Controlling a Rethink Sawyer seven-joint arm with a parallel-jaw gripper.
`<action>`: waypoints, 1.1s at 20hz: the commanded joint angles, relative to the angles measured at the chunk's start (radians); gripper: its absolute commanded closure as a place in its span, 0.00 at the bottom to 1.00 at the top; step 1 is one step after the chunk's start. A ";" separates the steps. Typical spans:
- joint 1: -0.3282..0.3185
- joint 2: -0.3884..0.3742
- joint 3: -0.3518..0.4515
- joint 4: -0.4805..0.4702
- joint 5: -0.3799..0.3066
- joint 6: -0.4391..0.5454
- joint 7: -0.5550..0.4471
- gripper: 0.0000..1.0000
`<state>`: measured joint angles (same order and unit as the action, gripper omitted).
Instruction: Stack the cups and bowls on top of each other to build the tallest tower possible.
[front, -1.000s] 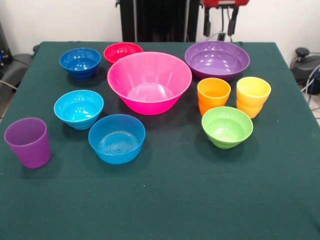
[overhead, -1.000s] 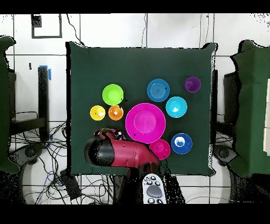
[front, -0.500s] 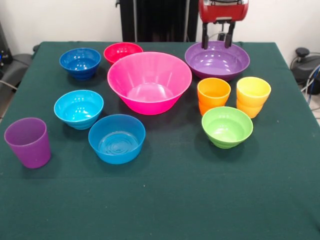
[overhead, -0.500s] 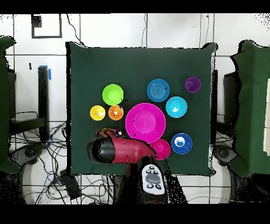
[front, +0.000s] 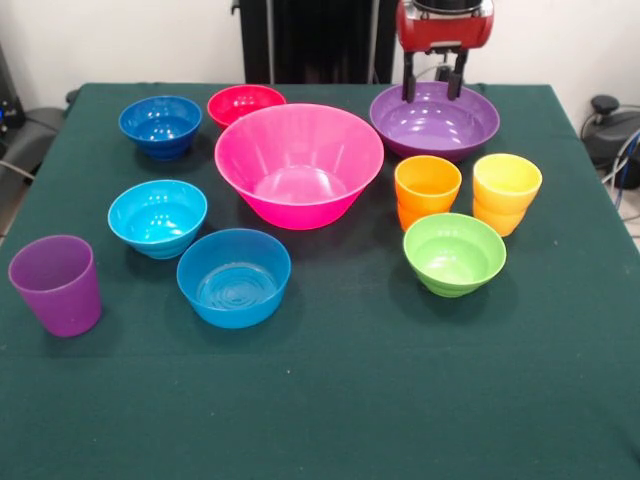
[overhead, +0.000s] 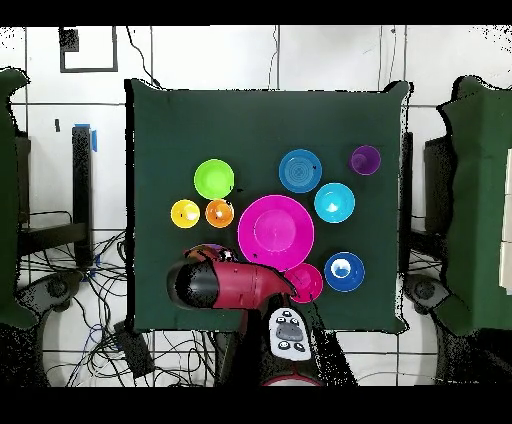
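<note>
Plastic throughout: thin-walled, light, stiff, glossy, likely slick under metal fingers. Gripper (front: 432, 88) hangs over the far rim of the large purple bowl (front: 434, 120), two dark fingers (front: 408, 84) pointing down, spread moderately apart with nothing between them; tips look level with or just above the rim, hard to say whether they touch. Best hold on that bowl, as I judge it: pinch the rim wall, one finger inside and one outside, since the body is too wide to span. A light bowl may tip or skid when nudged.

Hot-pink bowl (front: 299, 165), the widest and likely tower base, sits just beside the purple one, off to the side of the jaws. Orange cup (front: 427, 190), yellow cup (front: 506, 192) and lime green bowl (front: 454, 253) lie on the side of the purple bowl away from the jaws. Nothing stacked yet. Overhead, the arm (overhead: 225, 284) hides the purple bowl.

Against half a second ago: gripper sits marginally lower in frame, finger spacing unchanged. A second ago only its fingers and lower body showed at the top edge. Bowls and cups unmoved.
</note>
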<state>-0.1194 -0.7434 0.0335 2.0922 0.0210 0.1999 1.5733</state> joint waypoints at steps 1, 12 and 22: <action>-0.005 0.031 0.098 -0.050 -0.053 -0.056 0.099 0.00; -0.022 0.042 0.110 -0.037 -0.064 -0.083 0.099 0.00; -0.093 0.061 0.140 -0.024 -0.121 -0.113 0.077 0.00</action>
<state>-0.1678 -0.7421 0.0747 2.0909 -0.0256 0.1566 1.5733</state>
